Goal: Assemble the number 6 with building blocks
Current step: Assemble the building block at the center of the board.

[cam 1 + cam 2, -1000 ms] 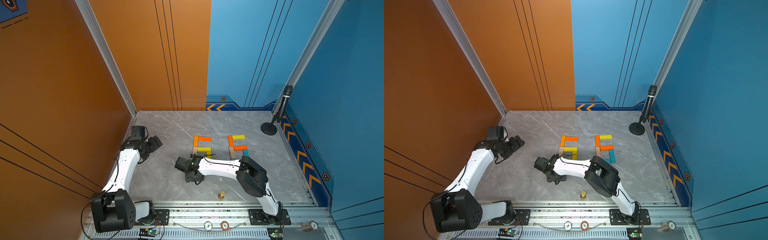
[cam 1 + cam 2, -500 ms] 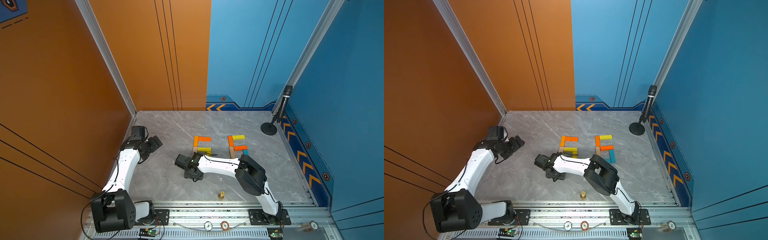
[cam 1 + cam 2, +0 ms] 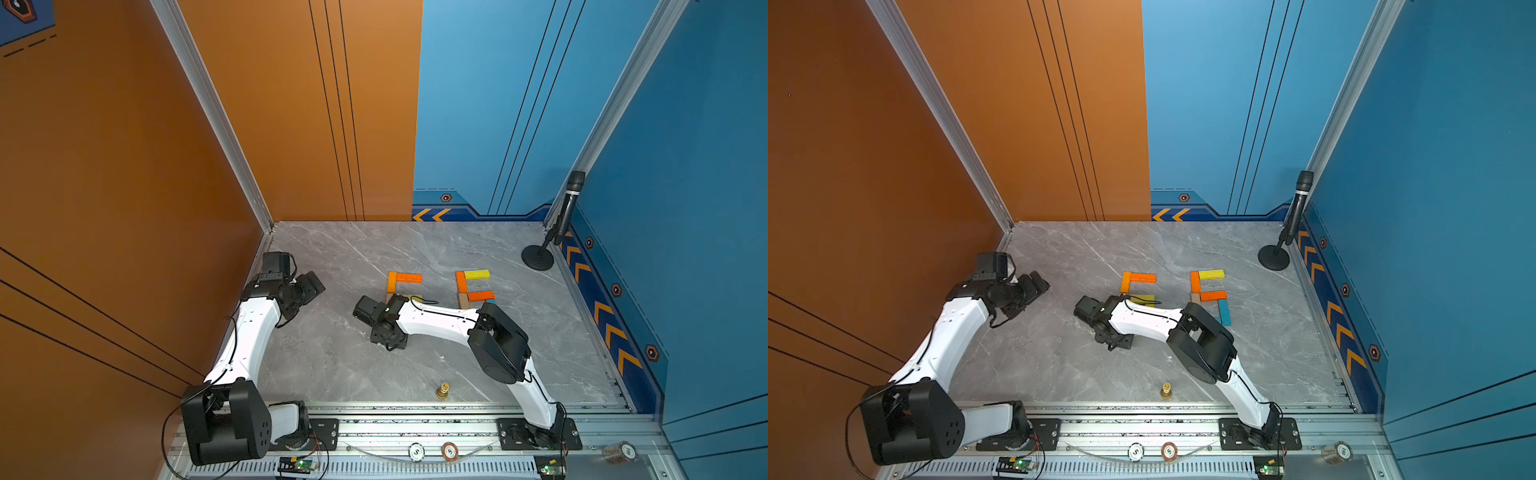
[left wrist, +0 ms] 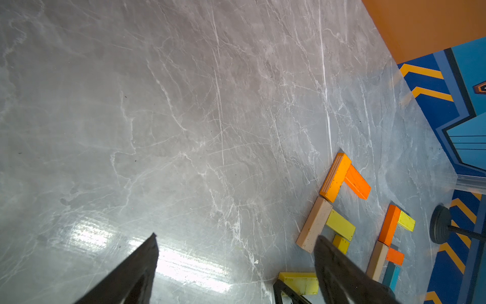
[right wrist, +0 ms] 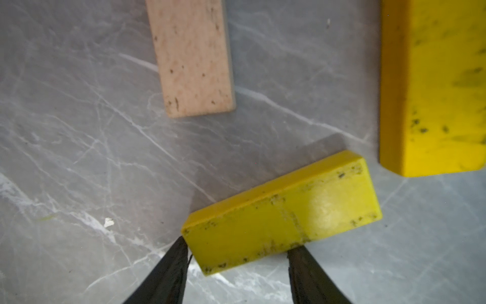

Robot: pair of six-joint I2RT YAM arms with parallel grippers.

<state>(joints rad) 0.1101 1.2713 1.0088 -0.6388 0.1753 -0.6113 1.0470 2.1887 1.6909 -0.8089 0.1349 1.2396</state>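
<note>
- Bench (image 3: 415,249) of grey marbled stone carries flat painted wooden building blocks (image 3: 408,277) in two figures near its middle.
- My right gripper (image 5: 238,247) is partly open at a short yellow wooden plank (image 5: 284,218), with both black fingertips at its near edge.
- This plank sits skewed between the end of a plain tan plank (image 5: 192,58) and the end of a larger yellow plank (image 5: 434,86), and touches neither. I cannot tell whether it rests on the bench.
- The unfinished number 6 (image 3: 1142,277) shows two orange planks meeting in a corner at its far end, with the tan and yellow planks nearer me. My right arm hides its near part in both top views.
- The second figure of blocks (image 3: 1211,274) lies just to the right of it, in orange, yellow, tan and teal.
- My left gripper (image 4: 236,235) is released, its jaws wide with nothing between them. It hangs over bare bench by the orange wall, well apart from the blocks.
- A small gold chess-like piece (image 3: 442,390) stands alone near the front rail.
</note>
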